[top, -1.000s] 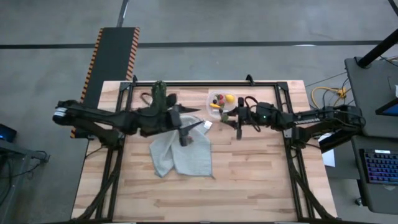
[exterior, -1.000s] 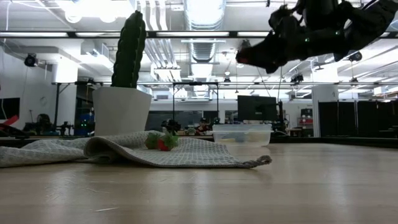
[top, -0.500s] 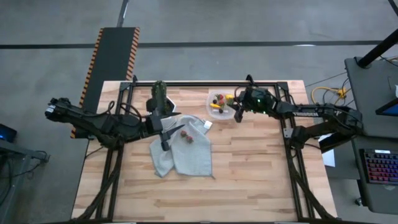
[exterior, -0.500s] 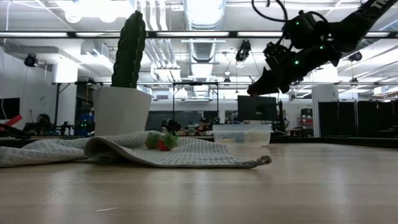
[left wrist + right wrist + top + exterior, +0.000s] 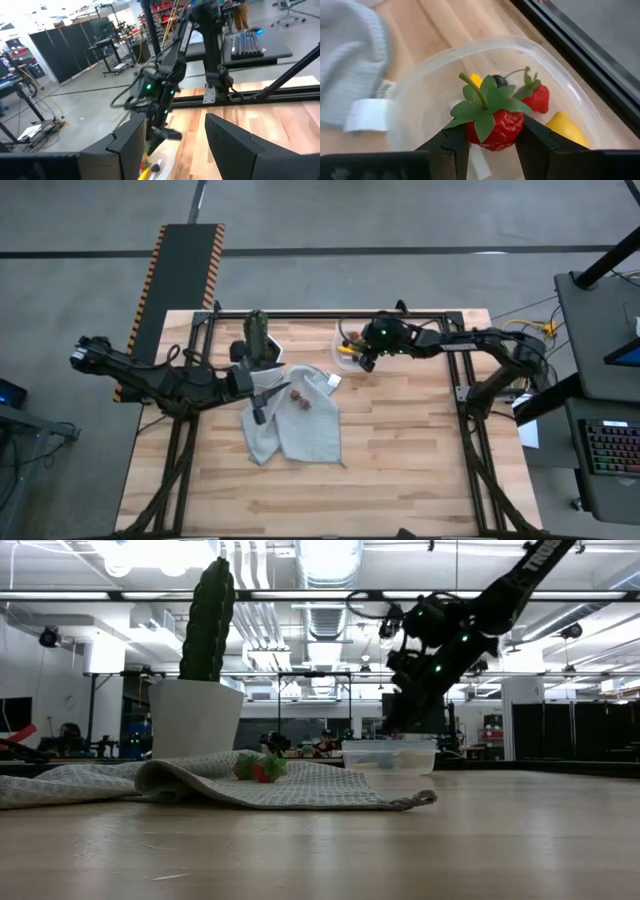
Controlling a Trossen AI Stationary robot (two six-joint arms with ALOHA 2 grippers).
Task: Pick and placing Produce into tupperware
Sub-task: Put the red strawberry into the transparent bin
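Observation:
My right gripper (image 5: 494,136) is shut on a red toy strawberry (image 5: 495,125) with green leaves, above the clear tupperware (image 5: 349,348) at the table's far middle. In the tupperware (image 5: 580,107) lie another strawberry (image 5: 538,98), a yellow lemon (image 5: 563,128), a dark berry (image 5: 498,80) and a yellow piece. In the low view the right gripper (image 5: 405,725) slants down just over the tupperware (image 5: 390,756). My left gripper (image 5: 266,402) stands open and level over the grey cloth's (image 5: 292,422) far left part, with nothing between its fingers. Red berries (image 5: 300,398) rest on the cloth. My right gripper pinches the strawberry's red body (image 5: 473,133) between its two fingers, one on each side. The fingers slant down from the table's right. The strawberry is lifted clear above the tupperware's inside, its leafy stem end turned up toward the wrist.
A green cactus (image 5: 256,330) in a white pot (image 5: 195,718) stands at the cloth's far left, close to my left arm. The cloth's white tag (image 5: 333,381) lies near the tupperware. Bare wood lies toward the table's near and right edges.
My right gripper has carried the strawberry toward the table's far side, from beside the tupperware to over it, sinking and tipping its fingers downward. My left gripper has drawn back toward the table's left edge, off the middle of the cloth, uncovering the berries there.

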